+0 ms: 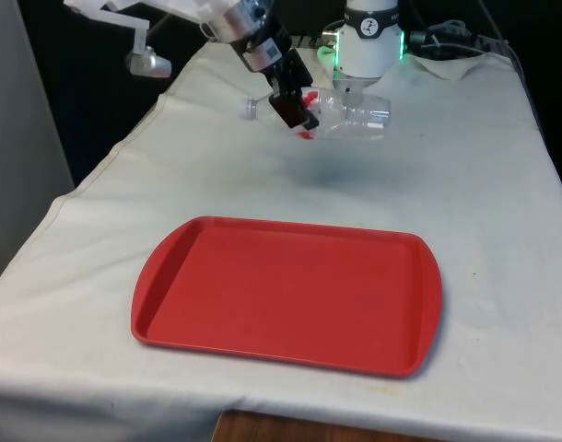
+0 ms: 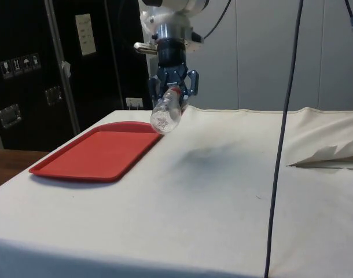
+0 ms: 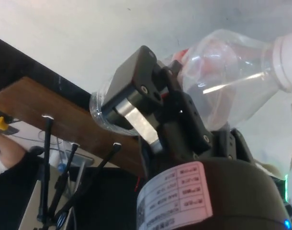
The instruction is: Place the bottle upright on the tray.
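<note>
Above the counter (image 1: 502, 212), toward its far end in the front view, the hand (image 1: 295, 106) hangs in the air with its fingers clamped on a clear plastic bottle (image 1: 350, 115). The bottle lies roughly on its side, well off the white cloth, its white cap (image 1: 250, 109) pointing toward nine o'clock in the front view and its base toward three. A soft shadow (image 1: 332, 168) sits on the cloth just below it. From the side view the bottle (image 2: 166, 113) tips down and toward the camera, base lowest, with the hand (image 2: 173, 87) gripping from above. Close up, one dark finger (image 3: 151, 103) presses across the bottle's (image 3: 227, 76) clear wall near the middle, and a bit of red shows through the plastic there; it may be a label, though I can't say for sure.

At about six o'clock from the bottle in the front view lies a red tray (image 1: 290, 295), flat on the cloth near the counter's near edge, well apart from the hand. In the side view the tray (image 2: 98, 153) rests toward the counter's edge by the dark cabinets.
</note>
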